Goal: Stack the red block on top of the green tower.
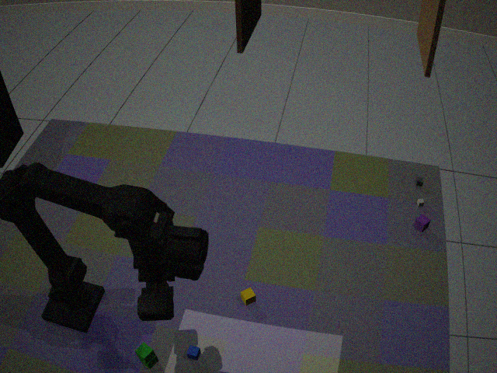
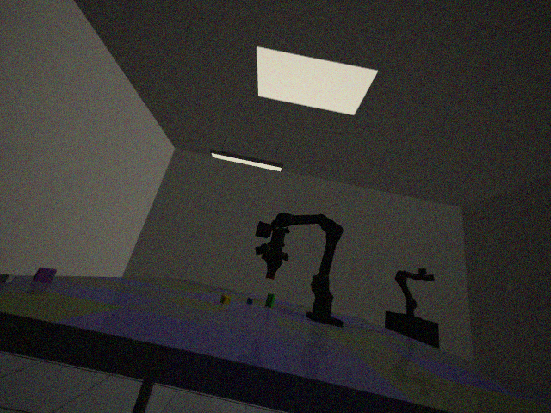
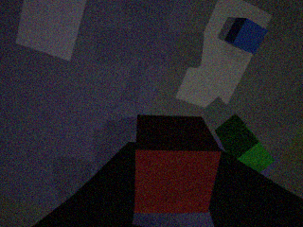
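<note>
The red block is held between the fingertips of my gripper, which is shut on it and points down. In the exterior view the block hangs in the air above the level of the green tower's top. The green tower stands upright. In the wrist view it lies to the right of the red block, partly behind the right finger. In the top view the fingertips and the red block are hidden behind the gripper's body.
A small blue block stands near the green tower. A yellow block stands farther off. A purple block, a small white block and a dark block are at the far right in the top view.
</note>
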`<state>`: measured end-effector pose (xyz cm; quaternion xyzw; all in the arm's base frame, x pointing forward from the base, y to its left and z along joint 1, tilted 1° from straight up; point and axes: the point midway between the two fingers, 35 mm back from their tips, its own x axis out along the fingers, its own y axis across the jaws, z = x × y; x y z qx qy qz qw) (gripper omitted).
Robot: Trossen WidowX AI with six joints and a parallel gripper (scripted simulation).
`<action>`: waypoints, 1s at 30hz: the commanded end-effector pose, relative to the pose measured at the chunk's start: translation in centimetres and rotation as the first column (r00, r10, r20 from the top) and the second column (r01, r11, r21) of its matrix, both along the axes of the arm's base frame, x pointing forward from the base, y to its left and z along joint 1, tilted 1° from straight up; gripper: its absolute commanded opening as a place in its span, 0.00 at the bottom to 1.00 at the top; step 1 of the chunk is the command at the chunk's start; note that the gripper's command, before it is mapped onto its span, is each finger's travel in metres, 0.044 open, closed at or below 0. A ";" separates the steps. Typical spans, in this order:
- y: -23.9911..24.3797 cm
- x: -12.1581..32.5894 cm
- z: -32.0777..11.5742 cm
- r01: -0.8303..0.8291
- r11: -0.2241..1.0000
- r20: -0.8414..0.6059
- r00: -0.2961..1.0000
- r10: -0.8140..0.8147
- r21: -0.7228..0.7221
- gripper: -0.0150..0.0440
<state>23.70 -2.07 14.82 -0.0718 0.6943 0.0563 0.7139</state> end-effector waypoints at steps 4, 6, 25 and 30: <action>-2.5 -0.5 0.1 -0.005 1.000 0.000 1.000 0.005 -0.002 0.25; -3.2 -0.7 0.1 -0.005 1.000 0.000 1.000 0.005 -0.002 0.25; -9.5 -3.7 0.2 -0.005 1.000 -0.002 1.000 0.005 -0.008 0.25; -9.5 -3.6 -1.1 -0.005 1.000 -0.002 1.000 0.005 -0.008 0.25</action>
